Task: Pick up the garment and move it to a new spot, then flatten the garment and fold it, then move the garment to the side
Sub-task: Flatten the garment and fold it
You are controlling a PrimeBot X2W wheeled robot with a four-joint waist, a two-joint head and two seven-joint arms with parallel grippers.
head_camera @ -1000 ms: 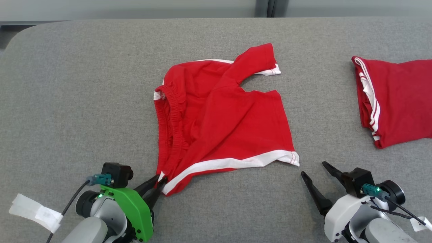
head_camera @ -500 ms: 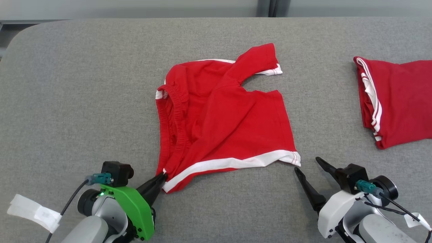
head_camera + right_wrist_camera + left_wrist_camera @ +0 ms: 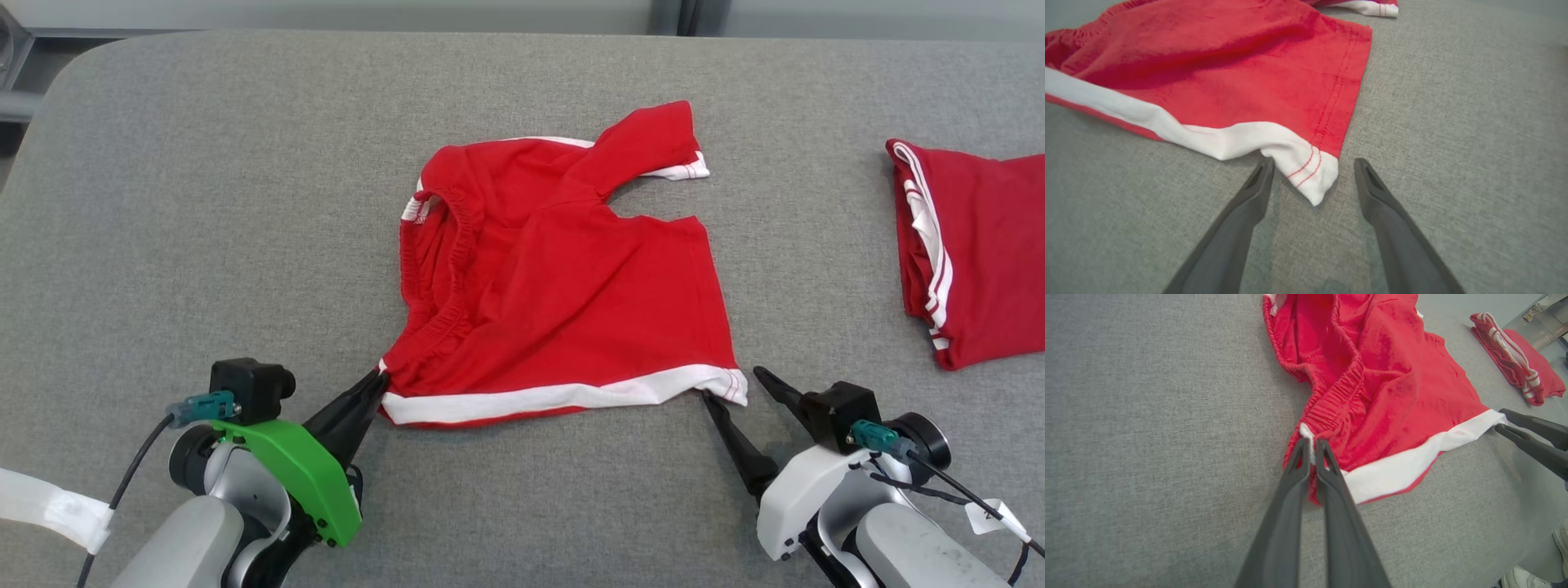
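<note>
Two arms reach in from the near edge of the grey worktop, forearms low, fingers angled inward toward its centre. The garment, red shorts with white trim, lies rumpled at mid-worktop, with its elastic waistband to the left and a white-banded hem along the near side. A folded garment, also red, sits well apart at the right edge. At lower left, the left gripper is pinched closed on the garment's near-left corner. At lower right, the right gripper stands wide open, its fingers either side of the near-right hem corner, clamping nothing.
</note>
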